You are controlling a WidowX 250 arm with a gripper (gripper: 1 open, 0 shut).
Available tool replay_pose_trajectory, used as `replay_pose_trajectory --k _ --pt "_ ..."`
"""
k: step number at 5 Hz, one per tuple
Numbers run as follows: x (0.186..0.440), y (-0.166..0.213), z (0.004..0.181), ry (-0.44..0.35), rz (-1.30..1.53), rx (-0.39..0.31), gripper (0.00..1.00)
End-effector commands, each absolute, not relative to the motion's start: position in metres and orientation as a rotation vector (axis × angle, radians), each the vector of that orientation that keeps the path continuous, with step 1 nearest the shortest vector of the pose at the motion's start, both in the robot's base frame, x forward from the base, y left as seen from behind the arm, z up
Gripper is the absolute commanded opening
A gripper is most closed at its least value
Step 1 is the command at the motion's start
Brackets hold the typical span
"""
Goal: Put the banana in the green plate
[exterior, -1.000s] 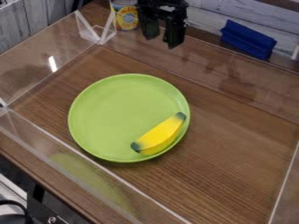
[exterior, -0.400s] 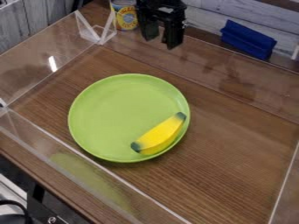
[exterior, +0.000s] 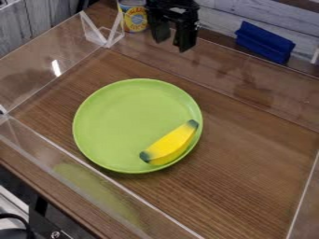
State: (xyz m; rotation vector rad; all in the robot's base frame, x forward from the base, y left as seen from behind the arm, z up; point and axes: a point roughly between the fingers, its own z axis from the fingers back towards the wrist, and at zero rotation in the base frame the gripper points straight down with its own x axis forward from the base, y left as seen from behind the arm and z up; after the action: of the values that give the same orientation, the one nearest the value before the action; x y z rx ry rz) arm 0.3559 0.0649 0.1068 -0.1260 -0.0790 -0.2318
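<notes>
You have a single view here, so nothing overlaps with a second camera; it sits above and in front of the wooden table (exterior: 249, 177), looking down at a steep slant toward the far edge; the table runs diagonally through your frame, its near corner at the bottom and its far side at the top; the green plate (exterior: 112, 117) lies close to the middle of the picture at a moderate range, seen whole; the gripper (exterior: 174, 33) reaches you only at the top edge, cut off above; the clear walls (exterior: 32, 70) around the table frame the left and lower sides of your view.
</notes>
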Motion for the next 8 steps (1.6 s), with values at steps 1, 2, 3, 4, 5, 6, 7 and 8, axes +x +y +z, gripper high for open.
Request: replay_pose_trajectory --k 1,2,3,4,5,6,7,8 --pt "0.357 0.07 0.116 -0.113 -0.221 -0.116 1.0" --pt "0.359 0.071 0.115 -0.122 -0.22 -0.114 1.0" --pt "0.351 0.065 0.108 -0.106 -0.238 -0.126 1.0" --pt "0.334 0.053 0.106 -0.11 -0.268 -0.134 1.0" --pt "0.323 0.045 0.105 -0.114 -0.287 -0.134 1.0" --pt "0.314 0.037 0.103 -0.116 -0.303 -0.135 1.0" --pt "0.306 0.03 0.101 -0.117 -0.315 -0.137 1.0" --pt "0.299 0.024 0.1 -0.117 -0.326 -0.14 1.0"
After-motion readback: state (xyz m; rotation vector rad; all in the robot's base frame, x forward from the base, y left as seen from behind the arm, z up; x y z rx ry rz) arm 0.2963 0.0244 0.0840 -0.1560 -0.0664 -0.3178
